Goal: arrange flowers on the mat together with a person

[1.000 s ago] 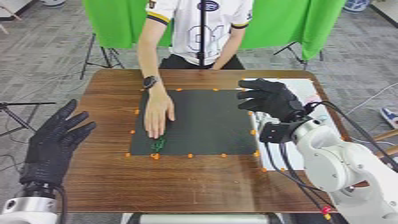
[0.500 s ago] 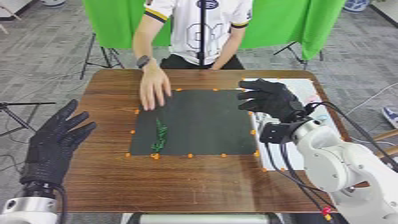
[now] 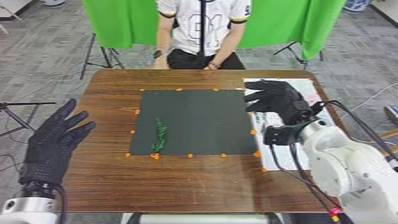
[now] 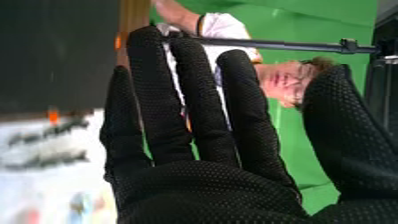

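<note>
No words or numbers can be read here. A white shirt [image 3: 184, 31] has big dark marks on its front — they are too fuzzy to read (and a thin black pole [image 3: 202, 30] stands right in front of them). A sleeve [image 3: 240, 12] of the shirt has a little dark mark too — that one is too small to read.
</note>
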Robot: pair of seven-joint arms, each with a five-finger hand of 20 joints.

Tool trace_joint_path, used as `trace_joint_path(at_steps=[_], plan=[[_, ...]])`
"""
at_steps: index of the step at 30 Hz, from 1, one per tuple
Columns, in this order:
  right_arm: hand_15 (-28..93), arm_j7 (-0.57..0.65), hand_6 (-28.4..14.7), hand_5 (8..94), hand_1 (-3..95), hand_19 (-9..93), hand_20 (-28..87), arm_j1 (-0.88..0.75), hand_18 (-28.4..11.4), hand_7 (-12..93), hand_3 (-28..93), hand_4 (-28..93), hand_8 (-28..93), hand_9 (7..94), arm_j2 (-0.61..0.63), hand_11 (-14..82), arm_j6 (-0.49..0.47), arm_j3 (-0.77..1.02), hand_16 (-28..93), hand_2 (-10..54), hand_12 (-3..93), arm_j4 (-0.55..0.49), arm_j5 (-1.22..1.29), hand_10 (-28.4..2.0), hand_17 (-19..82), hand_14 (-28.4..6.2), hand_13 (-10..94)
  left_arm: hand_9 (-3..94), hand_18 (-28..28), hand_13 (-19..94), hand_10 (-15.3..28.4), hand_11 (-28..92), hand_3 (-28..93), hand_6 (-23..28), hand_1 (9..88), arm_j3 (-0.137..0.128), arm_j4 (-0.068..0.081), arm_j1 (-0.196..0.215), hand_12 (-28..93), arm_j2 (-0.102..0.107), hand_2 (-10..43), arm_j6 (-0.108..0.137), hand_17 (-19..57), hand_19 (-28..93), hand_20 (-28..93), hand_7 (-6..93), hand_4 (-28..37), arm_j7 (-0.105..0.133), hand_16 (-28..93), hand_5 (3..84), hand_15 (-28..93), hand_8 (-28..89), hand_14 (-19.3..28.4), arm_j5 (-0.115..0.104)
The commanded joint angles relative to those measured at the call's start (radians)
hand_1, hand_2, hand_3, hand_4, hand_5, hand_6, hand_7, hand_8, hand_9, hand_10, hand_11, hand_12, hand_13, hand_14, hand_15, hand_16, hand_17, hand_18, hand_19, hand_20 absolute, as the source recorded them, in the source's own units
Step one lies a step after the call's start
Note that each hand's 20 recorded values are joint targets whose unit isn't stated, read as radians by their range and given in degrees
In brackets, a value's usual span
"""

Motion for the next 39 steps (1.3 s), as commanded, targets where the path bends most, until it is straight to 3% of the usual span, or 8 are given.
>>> trace_joint_path(at_steps=[1,10,13,14,18,24,30,39], plan=[[51,0.212,-2.7,57.1,26.0,68,13,-0.049,-27.9,14,77,-22,-12,61.8,0.025,17.6,0.088,0.031,9,6.4,14.2,-0.094,-0.302,-18.0,17,-20.2,54,29.4,18.8,20,15.2,19,75,5.2,21.8,-0.004,-0.002,0.020,11,0.008,8.6,0.002,-9.1,41,16,10.5,-25.3,0.005,-6,30.8,47,-9,22.2,-0.006],[53,0.414,-4.4,58.2,28.5,75,8,-0.277,-28.4,13,74,-21,-12,65.9,0.050,19.4,0.036,0.201,10,4.2,14.7,-0.188,-0.605,-19.8,25,-20.2,60,29.4,18.8,20,15.3,19,75,5.2,21.8,-0.024,-0.006,0.050,11,0.000,8.5,0.003,-9.1,41,16,10.5,-25.2,0.009,-6,30.8,47,-9,22.3,-0.013],[53,0.505,-4.7,58.3,29.0,76,6,-0.293,-28.4,12,73,-20,-11,67.2,0.085,19.4,0.054,0.179,10,3.8,14.7,-0.188,-0.726,-20.0,26,-20.0,61,29.4,18.8,21,15.4,19,75,5.2,21.8,-0.032,-0.007,0.049,11,-0.003,8.6,-0.006,-9.1,41,16,10.5,-25.2,-0.006,-6,30.9,47,-9,22.2,-0.005],[53,0.529,-4.8,58.3,29.1,76,5,-0.297,-28.4,12,73,-20,-11,67.7,0.093,19.5,0.045,0.176,10,3.7,14.8,-0.186,-0.758,-20.1,26,-19.9,62,29.4,18.8,21,15.3,19,75,5.2,21.8,-0.029,-0.008,0.050,11,0.002,8.6,0.000,-9.1,41,16,10.5,-25.2,0.005,-6,30.9,47,-9,22.3,-0.010],[53,0.636,-5.0,58.3,29.5,80,-3,-0.308,-28.4,12,72,-19,-11,68.4,0.105,19.4,0.013,0.175,10,3.4,15.1,-0.181,-0.856,-20.0,27,-20.1,63,29.4,18.8,20,15.3,19,75,5.2,21.9,-0.029,-0.007,0.041,11,0.003,8.5,-0.005,-9.1,41,16,10.4,-25.1,-0.006,-6,30.9,47,-9,22.2,-0.007],[54,0.792,-6.2,56.3,30.7,82,-5,-0.278,-28.4,10,71,-19,-11,69.9,0.144,19.8,-0.032,0.117,10,2.3,15.0,-0.164,-1.017,-20.4,29,-19.4,66,29.4,18.8,21,15.3,19,75,5.3,21.9,-0.036,-0.007,0.036,11,-0.013,8.6,-0.016,-9.1,41,16,10.4,-25.2,-0.028,-6,31.1,47,-9,22.1,0.007],[54,0.930,-7.5,53.7,31.6,85,-15,-0.215,-28.4,8,69,-18,-10,70.7,0.148,19.0,-0.166,0.064,11,1.1,15.0,-0.137,-1.084,-21.6,31,-19.3,69,29.6,18.8,20,15.3,19,75,5.5,21.8,-0.036,-0.007,0.028,11,-0.018,8.6,-0.018,-9.2,41,16,10.3,-25.1,-0.034,-6,31.3,47,-9,22.2,0.011],[53,1.004,-9.4,50.3,35.3,86,-23,-0.201,-28.4,5,64,-17,-9,71.5,0.143,17.0,-0.324,0.089,11,-2.6,14.9,-0.080,-0.984,-23.6,33,-20.2,71,29.8,18.8,20,15.4,19,75,5.7,21.8,-0.033,-0.005,0.030,11,-0.009,8.5,-0.014,-9.2,41,16,10.1,-25.1,-0.022,-6,31.6,47,-8,22.2,0.005]])
